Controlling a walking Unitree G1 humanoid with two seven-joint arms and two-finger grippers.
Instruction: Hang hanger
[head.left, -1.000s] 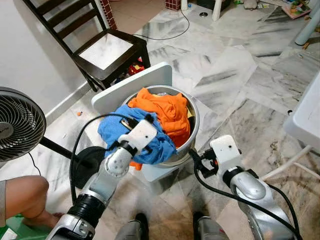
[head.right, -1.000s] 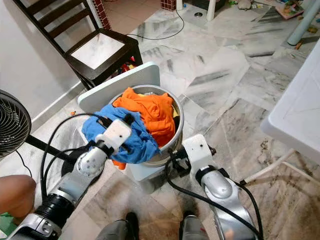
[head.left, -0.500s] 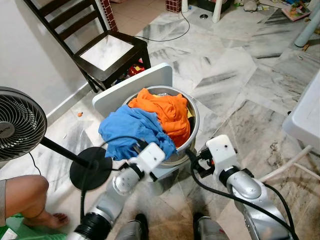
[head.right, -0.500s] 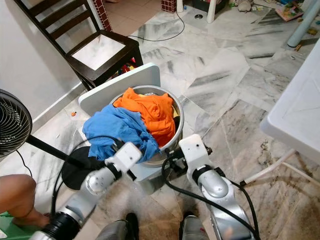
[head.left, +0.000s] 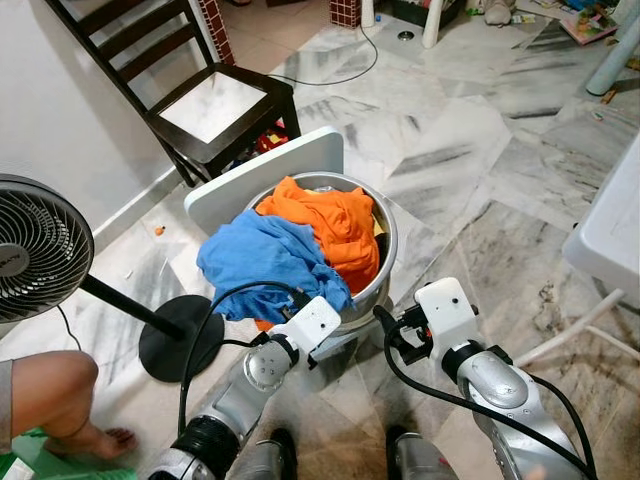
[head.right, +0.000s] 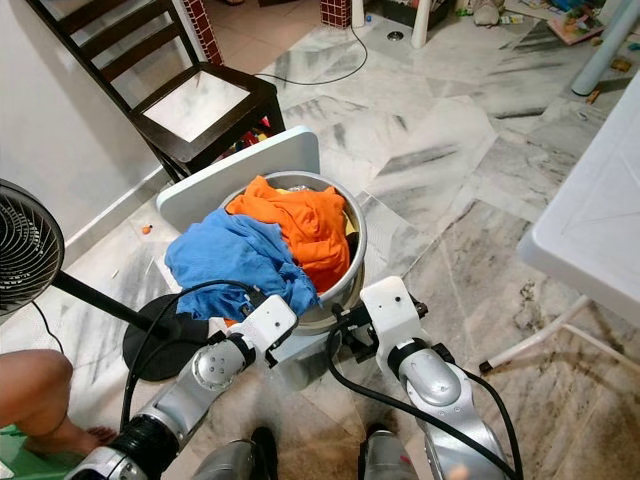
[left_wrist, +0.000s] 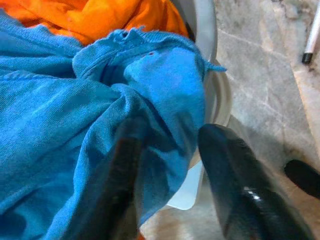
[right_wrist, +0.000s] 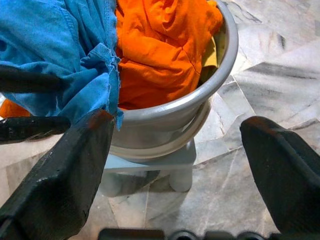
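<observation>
Left hand (left_wrist: 170, 165) spread, blue cloth (left_wrist: 75, 115) between fingers

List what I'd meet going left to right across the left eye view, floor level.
Standing fan → person's leg → blue garment → orange garment → right pincer's wrist housing → white table edge.

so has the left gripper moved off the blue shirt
No. The left gripper has dropped from on top of the blue shirt to its edge at the near rim of the basin, fingers open.
</observation>
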